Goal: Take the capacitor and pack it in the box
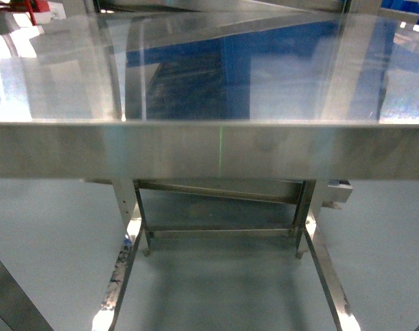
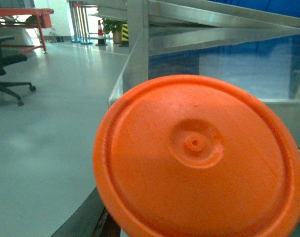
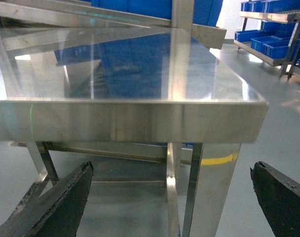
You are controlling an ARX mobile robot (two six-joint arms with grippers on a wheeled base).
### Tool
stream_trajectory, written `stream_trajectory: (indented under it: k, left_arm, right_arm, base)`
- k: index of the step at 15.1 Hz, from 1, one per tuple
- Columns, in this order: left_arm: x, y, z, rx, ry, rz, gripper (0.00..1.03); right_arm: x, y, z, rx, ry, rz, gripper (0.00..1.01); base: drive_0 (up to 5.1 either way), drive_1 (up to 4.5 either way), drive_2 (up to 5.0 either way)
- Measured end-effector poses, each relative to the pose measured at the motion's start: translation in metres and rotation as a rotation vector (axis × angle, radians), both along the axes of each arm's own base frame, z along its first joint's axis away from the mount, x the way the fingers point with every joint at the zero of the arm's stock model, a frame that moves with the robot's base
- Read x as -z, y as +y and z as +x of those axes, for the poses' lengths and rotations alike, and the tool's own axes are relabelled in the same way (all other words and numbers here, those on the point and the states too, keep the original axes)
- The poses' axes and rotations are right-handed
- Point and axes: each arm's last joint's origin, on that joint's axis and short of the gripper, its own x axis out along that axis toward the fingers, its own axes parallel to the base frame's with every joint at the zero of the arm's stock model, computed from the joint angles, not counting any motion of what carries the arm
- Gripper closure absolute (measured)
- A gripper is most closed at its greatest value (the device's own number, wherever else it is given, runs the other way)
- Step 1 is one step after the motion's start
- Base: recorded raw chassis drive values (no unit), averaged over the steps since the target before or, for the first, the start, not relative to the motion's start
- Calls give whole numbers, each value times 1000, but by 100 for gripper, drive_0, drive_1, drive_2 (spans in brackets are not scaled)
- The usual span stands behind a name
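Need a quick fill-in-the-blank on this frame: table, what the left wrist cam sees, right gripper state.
1. The table in the head view is made of shiny ____.
2. In the left wrist view, a round ____-coloured disc fills most of the picture.
3. The right gripper has its fingers spread wide, so it is ____.
4. The bins on the far shelving in the right wrist view are ____.

Missing words: metal; orange; open; blue

Right claw (image 3: 172,197): black, rough-surfaced, scuffed fingers (image 3: 61,197).
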Motion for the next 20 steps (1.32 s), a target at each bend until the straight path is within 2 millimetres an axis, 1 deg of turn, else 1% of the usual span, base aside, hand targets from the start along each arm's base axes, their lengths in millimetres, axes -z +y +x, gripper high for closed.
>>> stream_trajectory:
  k: [20]
  left_arm:
    - [0, 0, 0, 0, 0, 0, 59]
  right_arm:
    - [0, 0, 0, 0, 1, 0, 3]
  base:
    - [0, 0, 0]
